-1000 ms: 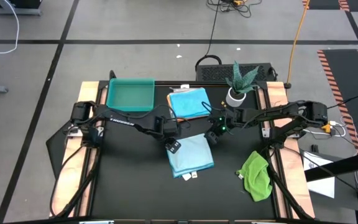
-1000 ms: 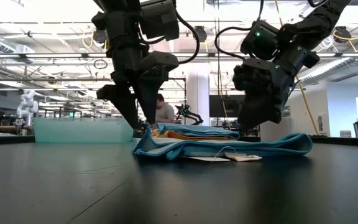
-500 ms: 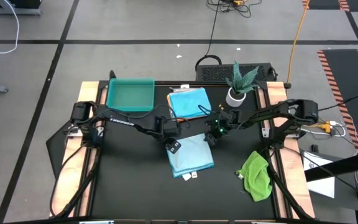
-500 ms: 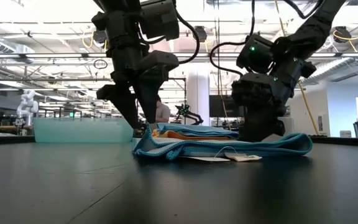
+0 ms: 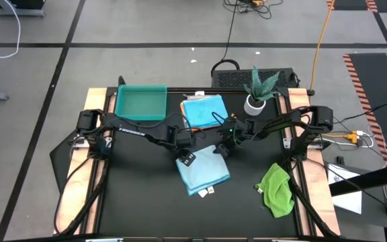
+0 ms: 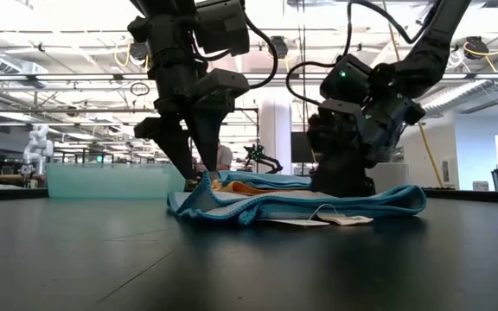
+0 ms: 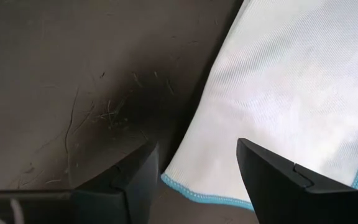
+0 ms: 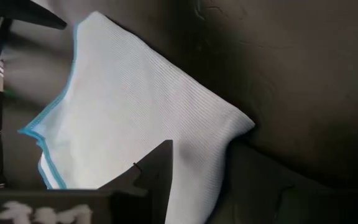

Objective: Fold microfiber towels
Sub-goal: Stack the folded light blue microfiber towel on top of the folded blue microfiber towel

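Pale blue towel (image 5: 203, 169) lies in the middle of the black table (image 5: 140, 202), with white tags (image 5: 205, 191) at its near edge. In the low view it looks flat and a bit rumpled, and its far part is hidden behind the two grippers.

Left gripper (image 5: 184, 154) is just above the towel's far left corner. In the left wrist view its fingers (image 7: 278, 180) stand apart, with the stitched edge of the cloth between them, but they do not pinch it.

Right gripper (image 5: 220, 149) is down at the towel's far right corner. In the right wrist view one finger (image 8: 157, 165) lies on the cloth; the other is too dark to make out, so I cannot tell if it grips.

Green towel (image 5: 277, 189) sits crumpled near the right edge of the table.

Farther back, a bright blue towel (image 5: 203, 111) lies on a stack; a thin orange strip shows under it. Beside it is a teal tray (image 5: 141, 102), and a potted plant (image 5: 259, 91) stands at the far right.
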